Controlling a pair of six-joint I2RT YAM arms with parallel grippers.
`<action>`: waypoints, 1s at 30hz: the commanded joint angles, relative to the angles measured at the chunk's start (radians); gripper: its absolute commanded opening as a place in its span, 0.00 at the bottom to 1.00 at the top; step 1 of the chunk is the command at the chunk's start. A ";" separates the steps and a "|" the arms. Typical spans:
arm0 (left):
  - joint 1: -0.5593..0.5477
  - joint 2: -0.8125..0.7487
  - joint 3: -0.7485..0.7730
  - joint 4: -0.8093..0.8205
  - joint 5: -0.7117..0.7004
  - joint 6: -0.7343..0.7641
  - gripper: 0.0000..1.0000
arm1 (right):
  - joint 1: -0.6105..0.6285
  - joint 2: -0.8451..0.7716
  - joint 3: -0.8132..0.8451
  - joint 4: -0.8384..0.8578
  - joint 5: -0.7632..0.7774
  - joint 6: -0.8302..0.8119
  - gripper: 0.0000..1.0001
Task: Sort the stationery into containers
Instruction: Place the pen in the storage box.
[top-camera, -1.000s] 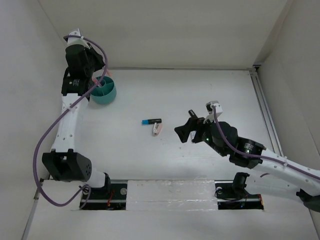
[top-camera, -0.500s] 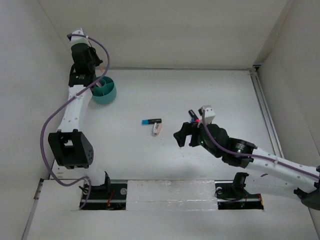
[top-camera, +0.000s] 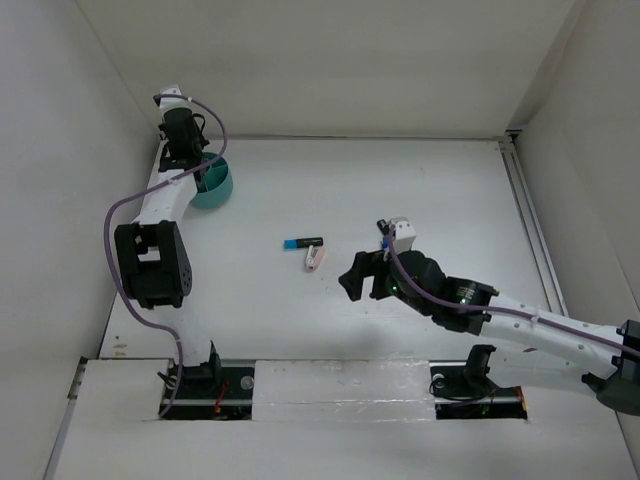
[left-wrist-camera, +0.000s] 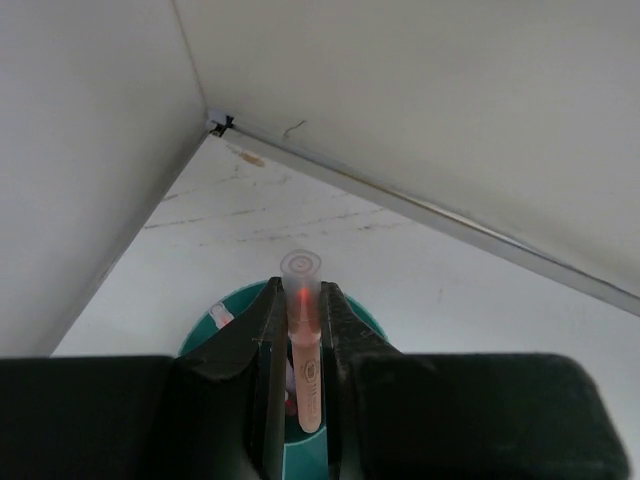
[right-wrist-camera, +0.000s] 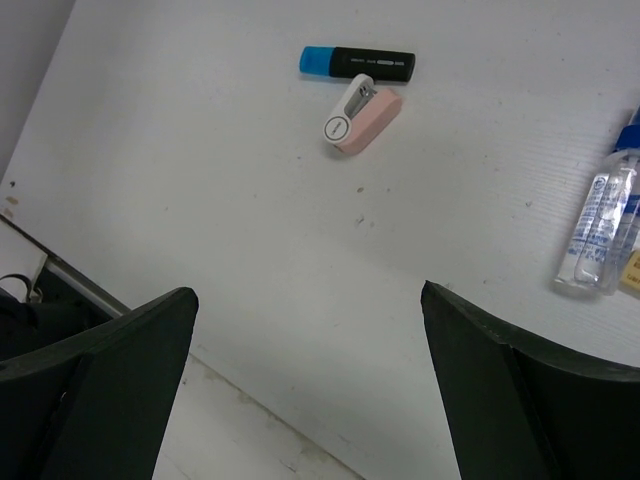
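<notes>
My left gripper (left-wrist-camera: 302, 290) is shut on a thin salmon-pink pen (left-wrist-camera: 305, 345), which hangs point-down over the round teal tub (left-wrist-camera: 362, 322). In the top view the same gripper (top-camera: 190, 152) sits at the tub's (top-camera: 218, 188) back left rim. A black marker with a blue end (right-wrist-camera: 358, 63) and a pink-white mini stapler lie side by side mid-table. My right gripper (right-wrist-camera: 308, 290) stands open and empty, nearer the front edge than they are. In the top view it (top-camera: 357, 276) is right of the marker (top-camera: 303, 242) and stapler (top-camera: 314, 259).
A small clear bottle with a blue cap (right-wrist-camera: 598, 230) lies at the right edge of the right wrist view, a tan block (right-wrist-camera: 632, 272) beside it. White walls close in the table at the back and both sides. A metal rail (top-camera: 530, 215) runs along the right side.
The left arm has moved down, and its gripper has shifted right over the tub with the pen. The right gripper has crept left and toward the front edge, still open.
</notes>
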 joint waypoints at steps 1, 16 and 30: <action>0.003 0.022 0.009 0.104 -0.058 0.019 0.00 | 0.004 -0.018 -0.018 0.052 -0.006 0.015 1.00; 0.003 0.074 -0.016 0.141 -0.125 -0.010 0.00 | 0.004 0.012 -0.018 0.070 -0.006 0.025 1.00; -0.006 0.000 -0.065 0.152 -0.055 -0.032 0.34 | 0.004 -0.015 -0.027 0.070 -0.006 0.025 1.00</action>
